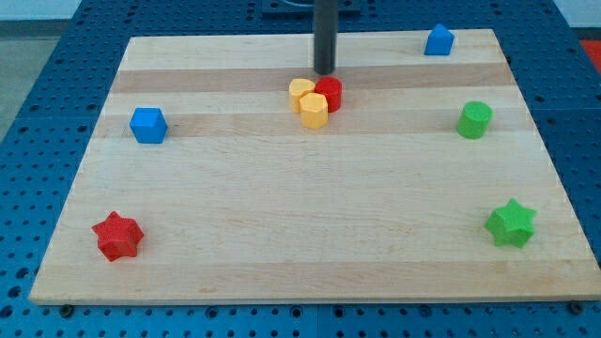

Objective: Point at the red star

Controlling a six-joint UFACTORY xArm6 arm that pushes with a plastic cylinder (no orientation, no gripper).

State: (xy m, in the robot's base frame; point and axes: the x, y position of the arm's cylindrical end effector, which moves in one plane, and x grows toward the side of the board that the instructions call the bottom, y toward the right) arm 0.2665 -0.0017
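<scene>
My tip (325,71) sits near the view's top centre of the wooden bench (282,216), just above a tight cluster of three blocks. The rod carries no hand, so there is nothing open or closed to report.

The cluster holds a red cylinder (331,92), a yellow heart-like block (300,93) and a yellow hexagonal block (315,110), all touching one another; the tip is just beside the red cylinder's upper edge.

The red star (117,236) lies alone at the view's bottom left, well apart from the tip.

A blue cube rests at the left, a blue triangular block (439,40) at the top right, a green cylinder (474,120) at the right and a green star (511,223) at the bottom right.

No containers show on the bench.
</scene>
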